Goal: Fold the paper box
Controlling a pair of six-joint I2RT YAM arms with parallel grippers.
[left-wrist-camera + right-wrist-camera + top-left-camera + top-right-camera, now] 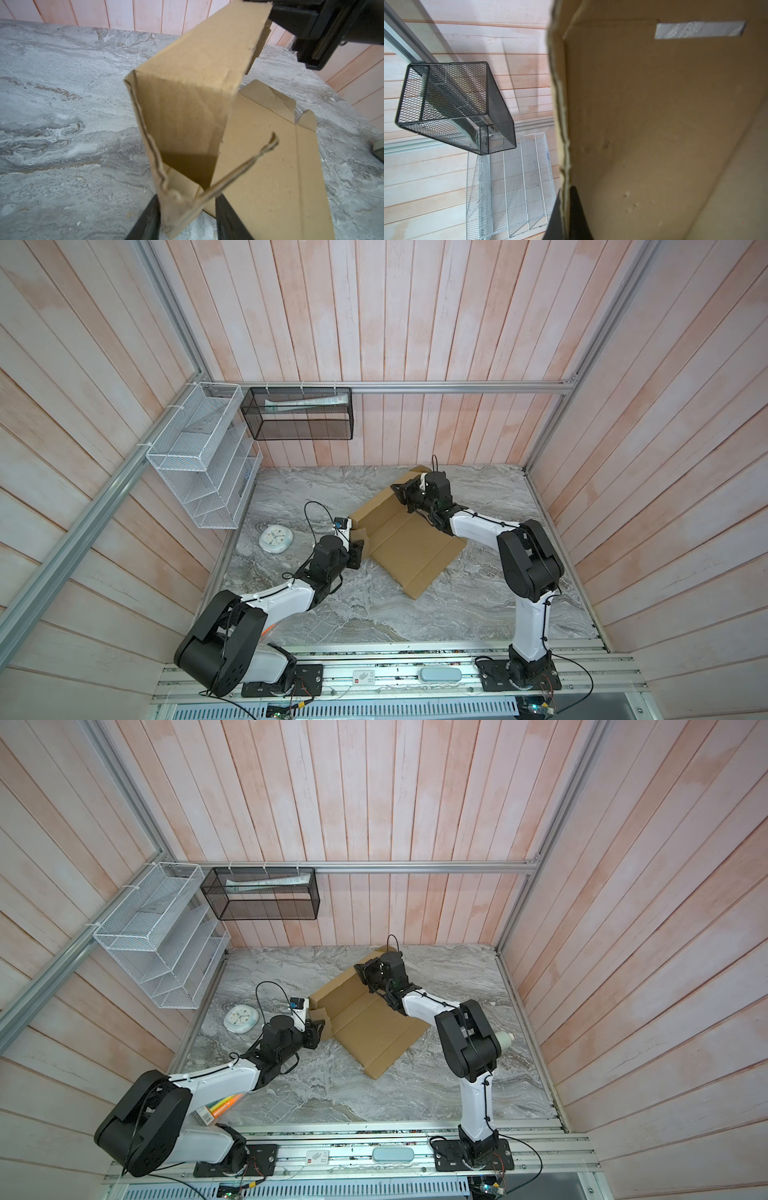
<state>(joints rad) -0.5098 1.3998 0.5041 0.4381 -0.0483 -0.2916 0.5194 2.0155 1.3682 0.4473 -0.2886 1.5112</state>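
Note:
The paper box (411, 547) (374, 1027) is a brown cardboard sheet lying on the marble table, its long left side panel raised upright. At the far end of that panel, my right gripper (404, 495) (365, 974) is shut on the top edge, which the right wrist view shows pinched between the fingers (566, 191). My left gripper (358, 549) (318, 1031) sits at the near left corner. In the left wrist view its fingers (149, 218) stand open around two corner flaps (182, 207) that meet in a V.
A white round clock (275, 540) lies on the table left of the left gripper. A white mesh rack (203, 456) and a black mesh basket (299, 414) hang on the back left walls. A grey case (439, 675) rests on the front rail. Wooden walls enclose the table.

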